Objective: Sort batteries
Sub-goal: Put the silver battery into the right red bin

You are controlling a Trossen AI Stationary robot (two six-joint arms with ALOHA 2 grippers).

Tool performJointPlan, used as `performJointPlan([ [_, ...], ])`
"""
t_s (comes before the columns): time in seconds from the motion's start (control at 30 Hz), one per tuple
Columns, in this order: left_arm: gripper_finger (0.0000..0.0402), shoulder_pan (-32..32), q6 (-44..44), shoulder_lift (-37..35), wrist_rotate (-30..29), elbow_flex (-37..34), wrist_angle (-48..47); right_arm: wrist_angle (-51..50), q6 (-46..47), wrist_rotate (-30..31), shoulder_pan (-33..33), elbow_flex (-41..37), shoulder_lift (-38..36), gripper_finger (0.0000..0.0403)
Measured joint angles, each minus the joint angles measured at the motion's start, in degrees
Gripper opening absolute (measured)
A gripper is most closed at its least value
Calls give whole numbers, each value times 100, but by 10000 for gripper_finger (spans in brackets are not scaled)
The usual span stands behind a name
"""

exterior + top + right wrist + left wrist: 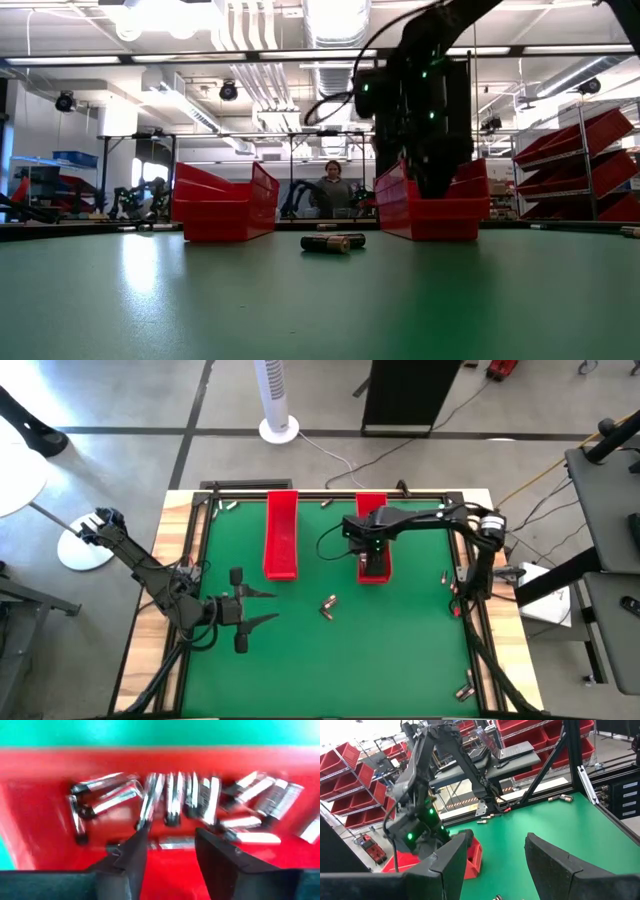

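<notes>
The batteries are small silvery cylinders. Several batteries (190, 795) lie heaped on the floor of the right red tray (372, 510). Two more batteries (328, 606) lie side by side on the green mat, and show in the low view as batteries (333, 242). My right gripper (372, 556) hangs over the near end of the right tray, pointing down. In its wrist view the right gripper (171, 831) is open just above the heap, with nothing between its fingers. My left gripper (276, 606) hovers open over the mat, left of the loose pair. The left gripper (498, 837) holds nothing.
A second red tray (281, 535) stands left of the first. Stray batteries lie along the mat's edges: near the right rail (445, 575), the near right corner (465, 688) and the far rail (228, 507). A black frame borders the mat. A person (332, 190) sits beyond the table.
</notes>
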Motion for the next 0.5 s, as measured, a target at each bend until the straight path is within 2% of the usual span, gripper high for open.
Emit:
performJointPlan([
  [0.2, 180, -11, 0, -1, 1, 0, 2, -267, 421, 863, 25, 125, -1044, 182],
  [0.3, 180, -11, 0, 0, 2, 0, 7, -298, 1131, 1212, -117, 118, -1704, 189],
  [0.5, 180, -15, 0, 0, 103, 0, 26, -477, 2575, 1519, -655, -69, -2813, 196],
])
